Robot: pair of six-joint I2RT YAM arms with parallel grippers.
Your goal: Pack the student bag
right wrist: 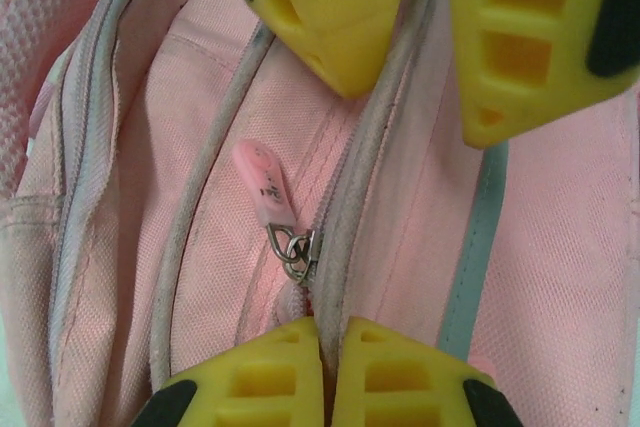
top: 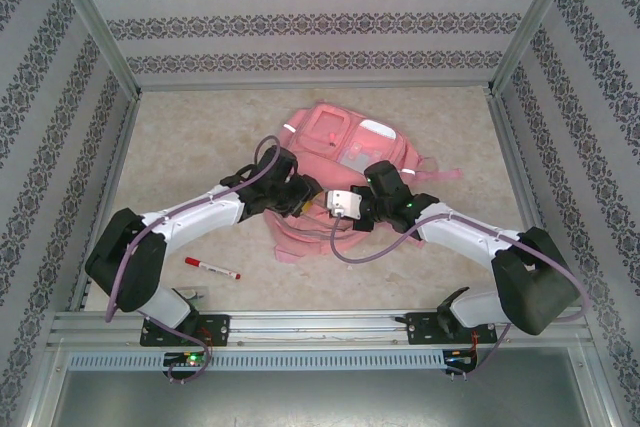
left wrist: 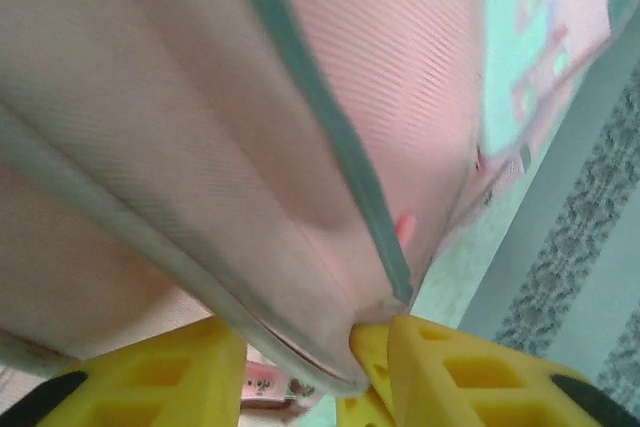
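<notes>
The right tool (right wrist: 328, 332) nipped shut, seemingly on student bag (top: 320, 142) zip edge; left tool (left wrist: 298, 347) parted around fabric

One view high overhead, facing down; two wrist views close against the student bag (top: 322, 145), common to all.

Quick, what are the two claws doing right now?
Left gripper: open, jaws apart around the student bag's rim.
Right gripper: shut on the student bag's zipper edge.
</notes>
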